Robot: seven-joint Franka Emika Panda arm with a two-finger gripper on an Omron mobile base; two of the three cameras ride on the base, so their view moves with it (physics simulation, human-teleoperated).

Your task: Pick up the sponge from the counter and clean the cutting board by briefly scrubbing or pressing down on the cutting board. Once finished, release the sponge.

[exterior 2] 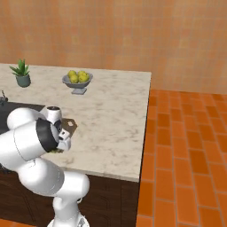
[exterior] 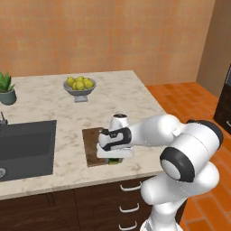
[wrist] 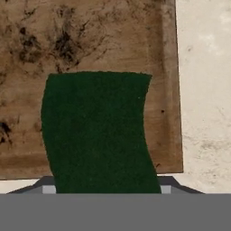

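The sponge [wrist: 97, 131] shows its dark green top close up in the hand view, sitting between the two grey finger stubs of my gripper [wrist: 104, 189]. It rests over the near part of the cutting board [wrist: 90, 36], a stained brown wooden rectangle. In the left base view my gripper [exterior: 115, 155] points down, low over the cutting board [exterior: 90, 144], with a sliver of the sponge [exterior: 115, 160] under it. The board lies on the beige marble counter [exterior: 67, 117] near its front edge. The gripper appears shut on the sponge.
A dark grey sink [exterior: 25, 146] lies left of the board. At the back of the counter stand a grey bowl of yellow fruits [exterior: 80, 85] and a small potted plant [exterior: 6, 88]. Bare counter [wrist: 203, 90] runs beside the board's edge.
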